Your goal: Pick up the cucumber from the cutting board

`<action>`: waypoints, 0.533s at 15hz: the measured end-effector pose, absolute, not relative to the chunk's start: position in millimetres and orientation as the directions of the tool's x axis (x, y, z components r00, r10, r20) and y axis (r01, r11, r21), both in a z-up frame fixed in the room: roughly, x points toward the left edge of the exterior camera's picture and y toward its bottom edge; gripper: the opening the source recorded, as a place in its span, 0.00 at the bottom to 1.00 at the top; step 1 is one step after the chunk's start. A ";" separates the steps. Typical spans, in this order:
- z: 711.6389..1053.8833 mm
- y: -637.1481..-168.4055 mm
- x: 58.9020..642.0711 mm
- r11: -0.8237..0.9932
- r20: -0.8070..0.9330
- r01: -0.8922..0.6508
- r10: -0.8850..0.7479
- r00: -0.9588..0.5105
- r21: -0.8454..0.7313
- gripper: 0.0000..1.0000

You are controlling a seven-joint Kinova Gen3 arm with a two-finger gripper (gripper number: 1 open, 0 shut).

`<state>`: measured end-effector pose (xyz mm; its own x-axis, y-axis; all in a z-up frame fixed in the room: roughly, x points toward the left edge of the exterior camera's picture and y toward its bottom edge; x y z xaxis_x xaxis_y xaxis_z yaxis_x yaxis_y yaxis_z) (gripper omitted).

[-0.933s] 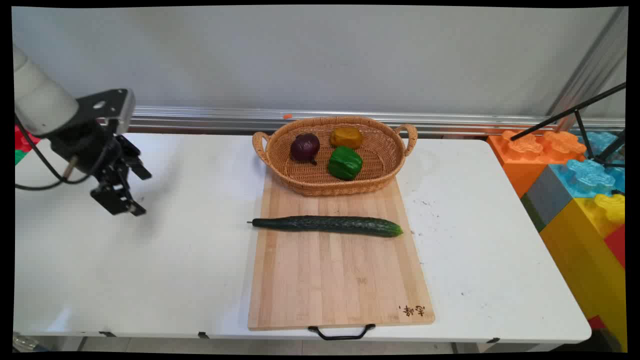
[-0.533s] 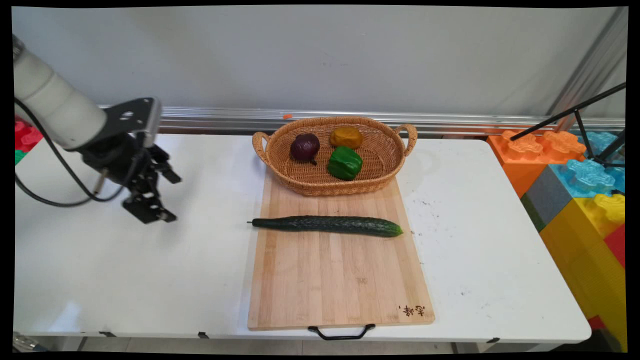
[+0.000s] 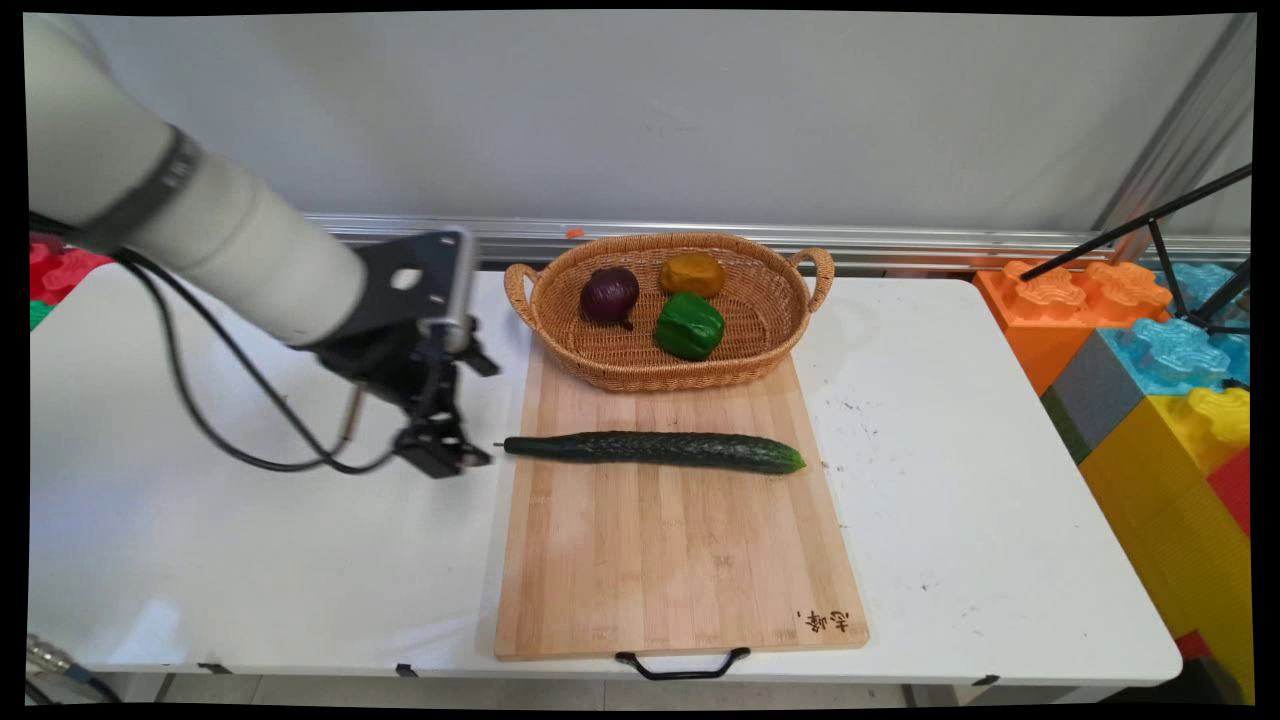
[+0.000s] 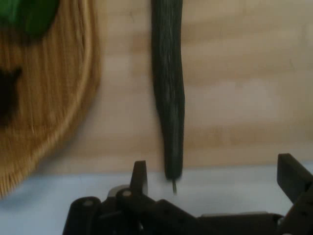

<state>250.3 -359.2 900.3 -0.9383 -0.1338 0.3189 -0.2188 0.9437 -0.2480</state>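
A long dark green cucumber lies across a wooden cutting board. Its stem end points left, just past the board's left edge. My gripper hovers well above the table at that stem end and is open, holding nothing. In the hand view the cucumber's tip sits between the two fingers, closer to the left finger. A wicker basket rests on the board's far end, holding a green pepper, a purple onion and an orange-yellow pepper.
Large coloured toy blocks stand off the table's right end, with a black tripod leg slanting over them. A black handle hangs from the board at the table's front edge. Black cables droop under the arm.
The arm has swung right from the table's left side, carrying the open gripper up to the cucumber's stem end. The cucumber, board and basket have not moved.
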 end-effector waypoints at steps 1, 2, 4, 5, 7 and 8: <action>899.7 -359.8 241.0 0.943 0.320 -0.206 -0.117 -0.940 -0.260 1.00; 898.4 -361.9 225.0 0.941 0.323 -0.186 -0.089 -0.942 -0.283 1.00; 893.9 -366.9 197.5 0.933 0.322 -0.155 -0.045 -0.946 -0.324 1.00; 890.6 -369.1 186.0 0.929 0.321 -0.147 -0.032 -0.946 -0.339 1.00; 878.3 -376.6 160.9 0.923 0.323 -0.141 -0.019 -0.946 -0.359 1.00; 872.0 -381.0 151.5 0.920 0.326 -0.144 -0.019 -0.945 -0.364 1.00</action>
<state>151.5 -381.0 872.0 -0.9453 -0.0192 0.3255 -0.1441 0.9201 -0.3641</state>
